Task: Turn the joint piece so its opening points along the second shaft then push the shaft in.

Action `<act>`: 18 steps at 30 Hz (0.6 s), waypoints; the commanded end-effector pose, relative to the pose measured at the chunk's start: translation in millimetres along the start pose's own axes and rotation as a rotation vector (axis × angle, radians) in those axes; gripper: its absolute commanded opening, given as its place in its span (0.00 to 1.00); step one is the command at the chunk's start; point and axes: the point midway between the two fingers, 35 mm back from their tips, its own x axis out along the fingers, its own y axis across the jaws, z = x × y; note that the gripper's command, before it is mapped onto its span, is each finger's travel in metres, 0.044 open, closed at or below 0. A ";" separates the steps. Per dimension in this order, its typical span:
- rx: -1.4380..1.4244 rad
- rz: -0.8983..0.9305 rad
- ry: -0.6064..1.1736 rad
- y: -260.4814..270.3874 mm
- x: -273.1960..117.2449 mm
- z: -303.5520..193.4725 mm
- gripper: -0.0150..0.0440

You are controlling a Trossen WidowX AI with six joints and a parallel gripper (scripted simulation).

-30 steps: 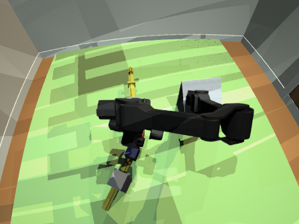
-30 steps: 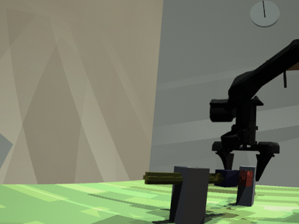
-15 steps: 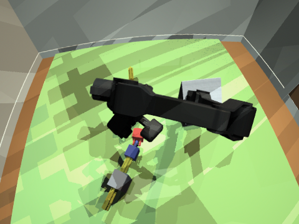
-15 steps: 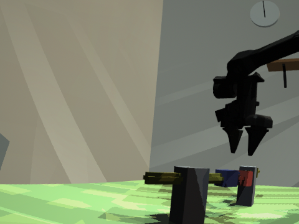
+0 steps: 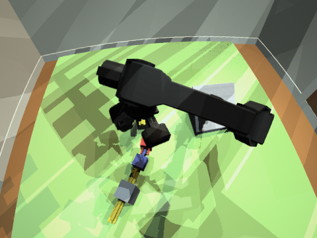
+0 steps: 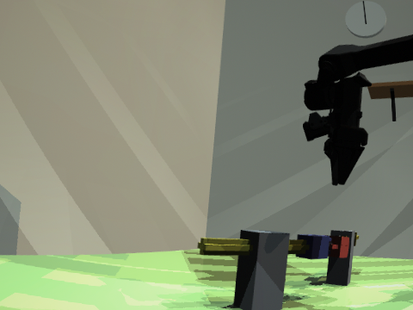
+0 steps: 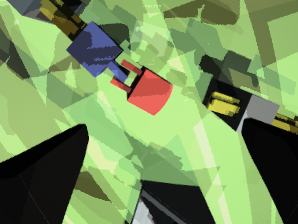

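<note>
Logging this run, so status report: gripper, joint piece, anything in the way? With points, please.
Gripper (image 6: pixel 338 184) open, holding nothing, above the work. Red joint piece (image 5: pixel 144 145) (image 6: pixel 342 247) (image 7: pixel 150 93) free of the fingers, second shaft (image 7: pixel 223 104) not in it. Nothing visible between them.
</note>
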 end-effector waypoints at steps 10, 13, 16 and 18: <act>0.256 0.042 0.084 -38.5 22.6 -27.9 1.00; 0.324 0.057 0.109 -48.3 30.3 -37.7 1.00; 0.329 0.058 0.111 -49.0 30.9 -38.4 1.00; 0.334 0.058 0.111 -49.0 30.9 -38.4 1.00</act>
